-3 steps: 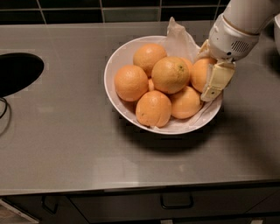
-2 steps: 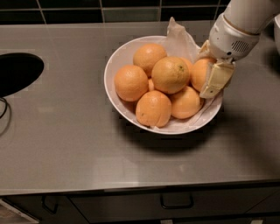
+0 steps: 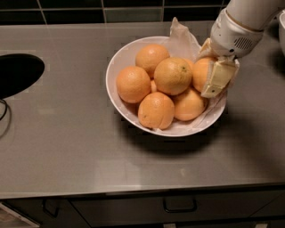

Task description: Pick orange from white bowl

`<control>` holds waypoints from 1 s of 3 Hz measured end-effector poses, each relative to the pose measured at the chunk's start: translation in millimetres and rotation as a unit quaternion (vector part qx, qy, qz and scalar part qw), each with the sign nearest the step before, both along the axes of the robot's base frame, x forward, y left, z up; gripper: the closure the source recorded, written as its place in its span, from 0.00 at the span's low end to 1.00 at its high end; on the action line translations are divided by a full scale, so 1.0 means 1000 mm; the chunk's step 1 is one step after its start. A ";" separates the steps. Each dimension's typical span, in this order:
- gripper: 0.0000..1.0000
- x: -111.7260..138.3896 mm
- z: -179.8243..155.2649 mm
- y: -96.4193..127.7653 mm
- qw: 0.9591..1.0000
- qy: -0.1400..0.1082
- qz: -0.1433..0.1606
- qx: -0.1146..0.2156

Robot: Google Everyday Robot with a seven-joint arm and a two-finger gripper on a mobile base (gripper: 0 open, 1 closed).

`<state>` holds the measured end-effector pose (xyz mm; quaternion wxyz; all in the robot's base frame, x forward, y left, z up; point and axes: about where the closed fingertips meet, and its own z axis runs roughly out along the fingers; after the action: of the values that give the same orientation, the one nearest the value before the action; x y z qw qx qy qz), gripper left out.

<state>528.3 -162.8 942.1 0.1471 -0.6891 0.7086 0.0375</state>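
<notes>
Far left: a dark oval opening (image 3: 18, 73) is cut into the grey bench (image 3: 67, 147). A thin black cable (image 3: 3, 113) loops at the left edge, just on the near side of the opening. Black tiles (image 3: 89, 11) run along the far wall. Below the near edge of the bench, the dark drawer fronts carry a drawer handle (image 3: 179, 205).

Centre: the white bowl (image 3: 110, 87) stands on the bench, right of the middle and well apart from the opening. It is lined with crumpled white paper (image 3: 182, 40), which rises in a peak above the far rim. Fruit is heaped inside:
- a left fruit (image 3: 132, 84) against the left wall;
- a far fruit (image 3: 151, 58) behind it;
- a speckled fruit (image 3: 173, 75) on top in the middle, showing small dark specks;
- a near fruit (image 3: 156, 110) at the near rim;
- a lower fruit (image 3: 189, 104) to the right of the near one.

Right: the orange (image 3: 200, 73) lies at the right side of the bowl, touching the speckled fruit and sitting above the lower fruit. Its right portion is covered by the hand (image 3: 214, 80), whose cream-coloured part lies against the orange just inside the right rim. The hand is pinching the orange. The white arm (image 3: 242, 24) comes down to it from the far right corner. A pale object (image 3: 281, 26) shows at the right edge and cannot be identified.
</notes>
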 end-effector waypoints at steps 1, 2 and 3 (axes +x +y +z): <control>1.00 -0.004 0.016 0.008 1.000 -0.019 0.008 0.017; 1.00 -0.009 0.033 0.012 0.999 -0.038 0.010 0.027; 1.00 -0.015 0.059 0.010 0.997 -0.069 0.000 0.022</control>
<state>513.1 -152.7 1000.8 0.2112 -0.6867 0.6955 0.0057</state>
